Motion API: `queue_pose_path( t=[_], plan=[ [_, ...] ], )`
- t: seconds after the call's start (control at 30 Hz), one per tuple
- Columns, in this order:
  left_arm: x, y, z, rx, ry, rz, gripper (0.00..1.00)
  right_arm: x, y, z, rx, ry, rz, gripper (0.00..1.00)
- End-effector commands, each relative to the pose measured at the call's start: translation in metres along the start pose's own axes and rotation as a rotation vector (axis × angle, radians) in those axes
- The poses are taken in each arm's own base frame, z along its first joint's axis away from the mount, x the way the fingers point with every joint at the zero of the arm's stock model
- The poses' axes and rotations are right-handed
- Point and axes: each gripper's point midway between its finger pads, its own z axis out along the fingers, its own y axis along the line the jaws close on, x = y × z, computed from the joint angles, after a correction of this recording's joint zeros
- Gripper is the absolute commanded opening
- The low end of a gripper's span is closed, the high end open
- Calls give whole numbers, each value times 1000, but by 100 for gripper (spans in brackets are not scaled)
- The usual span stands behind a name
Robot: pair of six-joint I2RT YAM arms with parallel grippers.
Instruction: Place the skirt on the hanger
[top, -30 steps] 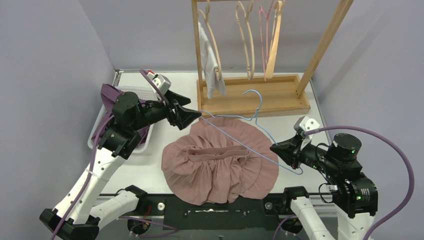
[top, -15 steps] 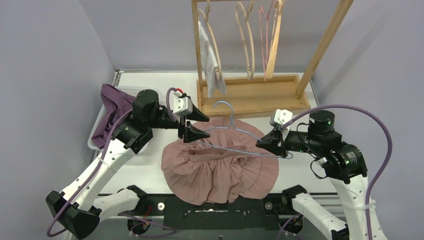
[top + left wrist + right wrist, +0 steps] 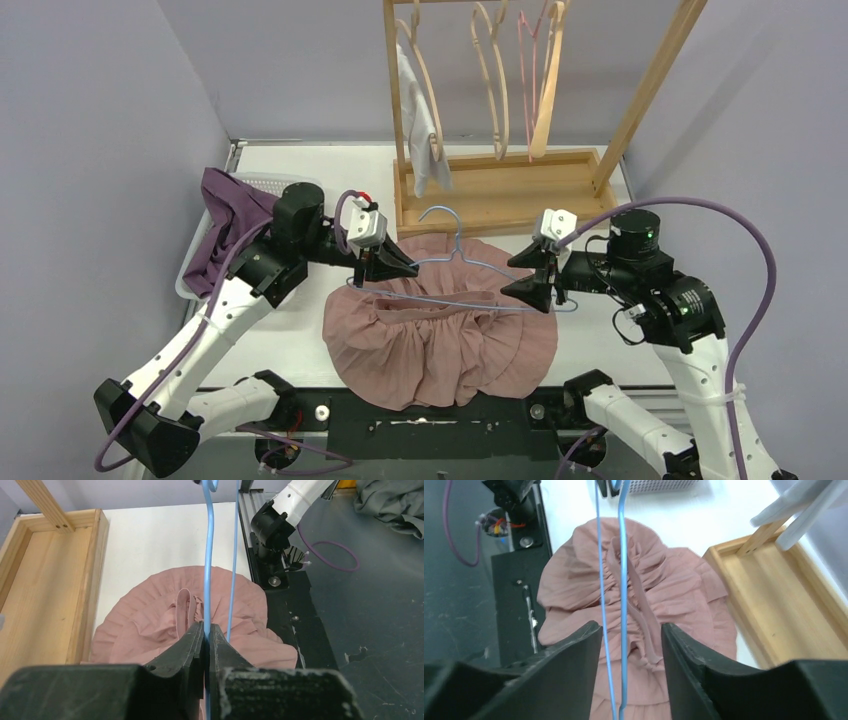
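While left claw (image 3: 206,628) pinches the hanger (image 3: 208,570), right claw (image 3: 630,630) loosely straddles its wires.

Pink pleated skirt (image 3: 440,350) spread flat, blue wire hanger (image 3: 208,555) level well above

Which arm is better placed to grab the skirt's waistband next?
Right. The right fingers are open, straddling the hanger without clamping it, and face the gathered waistband of the skirt. The left fingers are shut on the hanger and probably should hold it.
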Motion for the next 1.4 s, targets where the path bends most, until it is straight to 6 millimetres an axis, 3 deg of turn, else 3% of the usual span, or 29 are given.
queue_pose_path(
  t=[0.0,0.23,0.4,0.47,0.53,0.67,0.77,0.8,0.93,1.0,1.17,1.3,1.37],
  plan=[
    [-8,1,-3,-17,-5,86,0,-42,-10,8,-6,-146,-51,55],
    [-10,12,-4,-68,0,112,0,-92,-34,34,20,-346,-7,61],
    [-8,16,-5,-97,7,117,0,-97,-28,64,-45,-335,25,61],
    [-7,17,-6,-105,9,115,0,-94,-23,74,-78,-314,35,55],
    [-6,17,-6,-108,12,113,0,-92,-19,80,-111,-299,38,43],
    [-4,14,-6,-104,13,105,0,-90,-14,86,-147,-292,37,3],
    [-5,15,-8,-133,3,77,0,-86,-12,86,-148,-294,8,0],
    [-7,19,-9,-164,-10,65,2,-85,-11,85,-145,-297,-11,0],
    [-8,42,-23,-406,-67,-133,45,-67,-12,80,-99,-267,-99,0],
    [-1,47,-32,-503,-94,-262,52,-49,-13,76,-66,-214,-127,0],
    [44,53,-53,-740,-99,-650,54,-7,1,66,-86,-94,-132,0],
    [102,51,-75,-965,0,-937,54,8,10,62,-113,-50,-116,0],
    [129,42,-77,-995,61,-1055,54,13,12,62,-123,-32,-114,0]
  ],
)
